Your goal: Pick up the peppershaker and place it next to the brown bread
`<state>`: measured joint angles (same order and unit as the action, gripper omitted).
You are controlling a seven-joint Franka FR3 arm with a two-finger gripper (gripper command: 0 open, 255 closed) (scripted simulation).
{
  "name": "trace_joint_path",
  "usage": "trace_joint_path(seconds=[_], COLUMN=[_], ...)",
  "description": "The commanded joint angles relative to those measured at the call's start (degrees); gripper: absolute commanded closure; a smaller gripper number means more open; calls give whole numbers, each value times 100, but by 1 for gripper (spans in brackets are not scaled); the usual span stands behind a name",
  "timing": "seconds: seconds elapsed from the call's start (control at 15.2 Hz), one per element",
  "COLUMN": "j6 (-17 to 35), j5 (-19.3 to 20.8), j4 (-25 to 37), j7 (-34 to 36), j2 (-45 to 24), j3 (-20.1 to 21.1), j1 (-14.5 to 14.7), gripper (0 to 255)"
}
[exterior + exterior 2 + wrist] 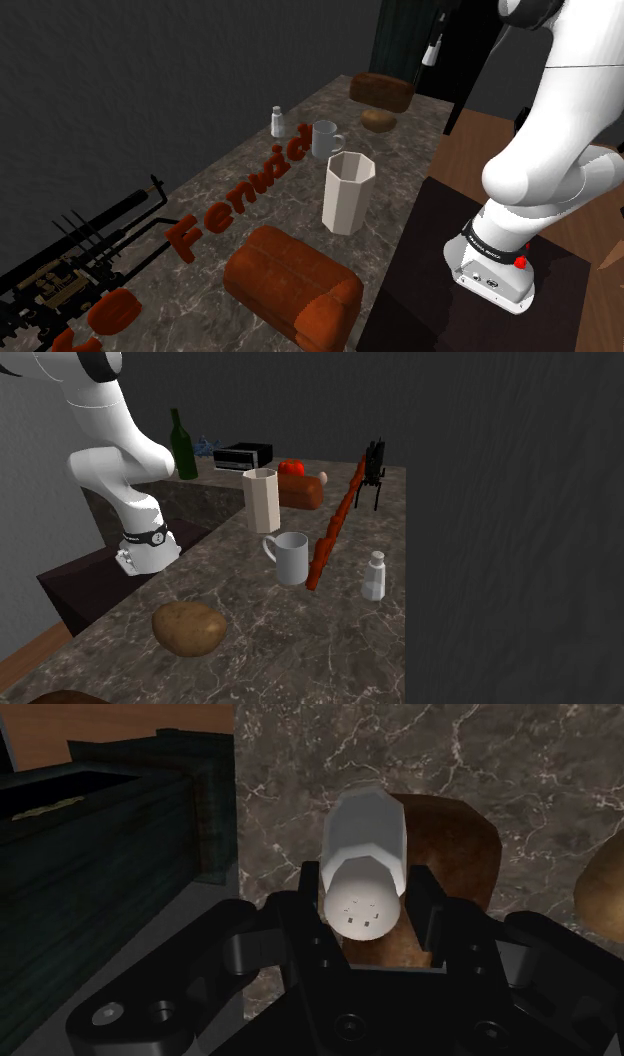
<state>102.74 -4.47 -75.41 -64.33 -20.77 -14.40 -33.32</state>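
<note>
My gripper [368,904] is shut on a white peppershaker [365,839], whose holed top faces the wrist camera between the two fingers. Directly beneath it lies the brown bread [465,854] on the marble counter. In the shoulder view the held peppershaker [431,52] hangs high in the gripper [437,38], above the far end of the counter and a little to the right of the brown bread [381,91]. The bread's edge [60,698] shows at the second exterior view's bottom left.
A round brown lump [378,120] sits beside the bread. A second shaker [278,122], a mug [325,138], a tall white vase [349,192], red letters [250,190] and a reddish loaf [293,283] stand along the counter. A dark cabinet [100,834] adjoins the counter's end.
</note>
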Motion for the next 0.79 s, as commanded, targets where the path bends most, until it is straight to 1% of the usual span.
trace_joint_path(seconds=[0.0, 0.73], j6=[39, 905], j5=[-35, -35], j4=[52, -851], j7=[-71, -82], j2=[-91, -54], j3=[-8, 7], j1=[-55, -5], gripper=[255, 255])
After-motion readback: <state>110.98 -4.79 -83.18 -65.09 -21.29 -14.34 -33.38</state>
